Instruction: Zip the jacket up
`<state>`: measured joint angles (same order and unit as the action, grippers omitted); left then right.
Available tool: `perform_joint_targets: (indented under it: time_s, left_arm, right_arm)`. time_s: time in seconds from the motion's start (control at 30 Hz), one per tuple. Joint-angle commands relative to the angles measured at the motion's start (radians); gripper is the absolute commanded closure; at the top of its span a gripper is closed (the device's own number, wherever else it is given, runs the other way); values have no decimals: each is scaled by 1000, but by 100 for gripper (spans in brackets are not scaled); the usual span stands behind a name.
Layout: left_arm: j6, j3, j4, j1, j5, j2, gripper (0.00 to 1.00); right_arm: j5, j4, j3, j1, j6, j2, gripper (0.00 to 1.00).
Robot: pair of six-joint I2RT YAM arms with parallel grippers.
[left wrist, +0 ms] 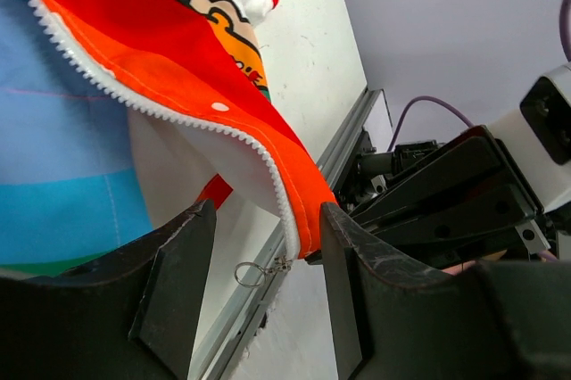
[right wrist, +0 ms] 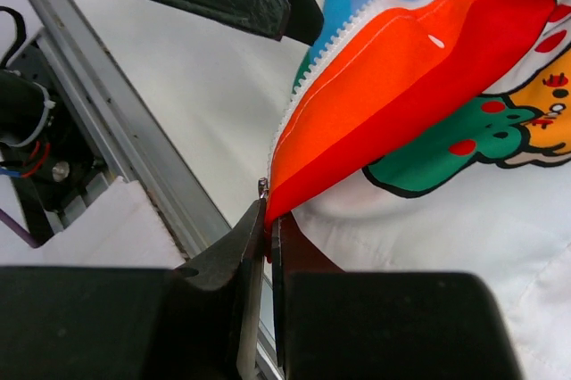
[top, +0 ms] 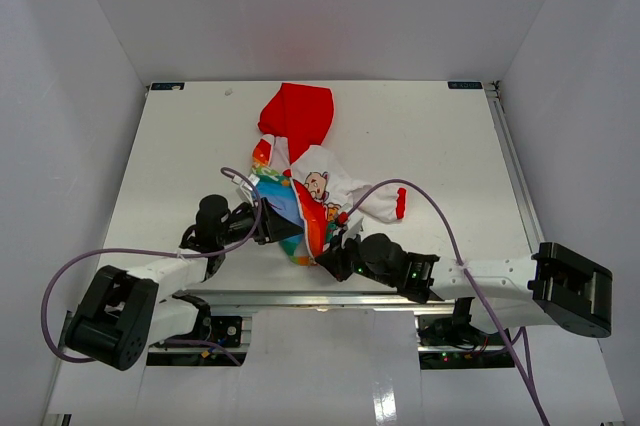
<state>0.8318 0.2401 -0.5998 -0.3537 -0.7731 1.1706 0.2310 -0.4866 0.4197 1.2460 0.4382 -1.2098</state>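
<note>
The jacket (top: 310, 181) is seen crumpled near the middle of the white table (top: 450, 136), its red hood (top: 297, 114) turned toward the far edge and its front unzipped. A corner of its orange hem (right wrist: 357, 130) is pinched between the closed jaws of the right gripper (right wrist: 267, 219). The white zipper teeth (left wrist: 169, 112) and a small wire ring (left wrist: 252, 271) are framed by the left gripper (left wrist: 266, 260), whose jaws are held well apart, nothing clamped.

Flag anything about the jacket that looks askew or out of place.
The jacket lies bunched and twisted on the table, unzipped. The right tool pinches its orange hem corner, while the left tool stands open around the loose zipper edge.
</note>
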Motion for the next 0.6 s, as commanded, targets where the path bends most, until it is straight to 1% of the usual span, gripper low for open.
perform_joint_targets:
  time_s: [0.0,0.23,0.43,0.57]
  left_arm:
    - [-10,5,-75,-25,-46,-8,39]
    - [-22,18,-90,-72,-64,16,40]
    - [-34,23,-78,-99,-70,32,45]
    - [-41,16,-75,-119,-68,23,46]
  right_arm:
    - [-90,-147,-26,-16,-18,27,92]
    - [-100,-201,-26,-25,-16,19,92]
    - [-99,-236,-39,-34,-12,16,92]
    - [-82,-265,-56,-42,-11,24,92]
